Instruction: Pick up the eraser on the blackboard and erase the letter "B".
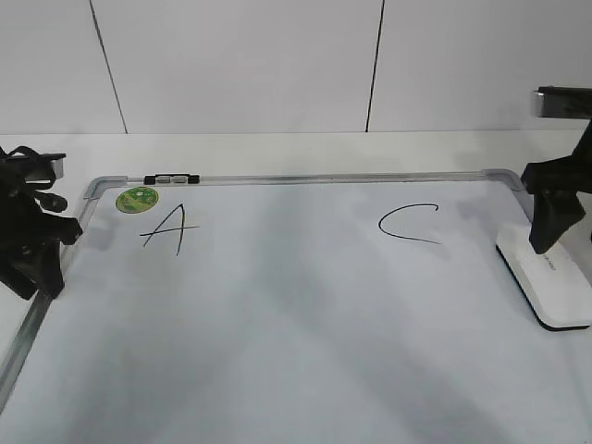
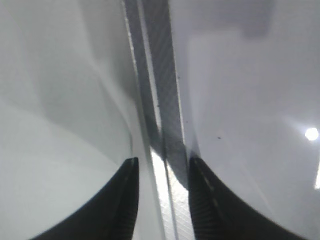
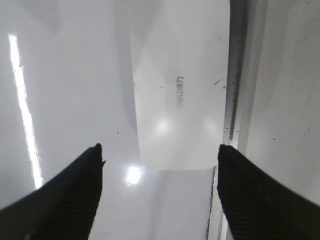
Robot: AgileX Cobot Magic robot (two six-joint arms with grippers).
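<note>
One blackboard, one eraser, two grippers — two letters (A, C) — one sticker.

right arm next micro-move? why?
Probably lift the right gripper clear and retreat. The board shows only the A and the C, with bare surface between them, so the B looks already wiped. The eraser lies flat by the board's right edge, and the open jaws stand apart above it, not touching it.

Your left gripper hangs over the blackboard's left frame edge, fingers slightly parted astride it. Your right gripper hovers above the board's right end, fingers spread wide.
</note>
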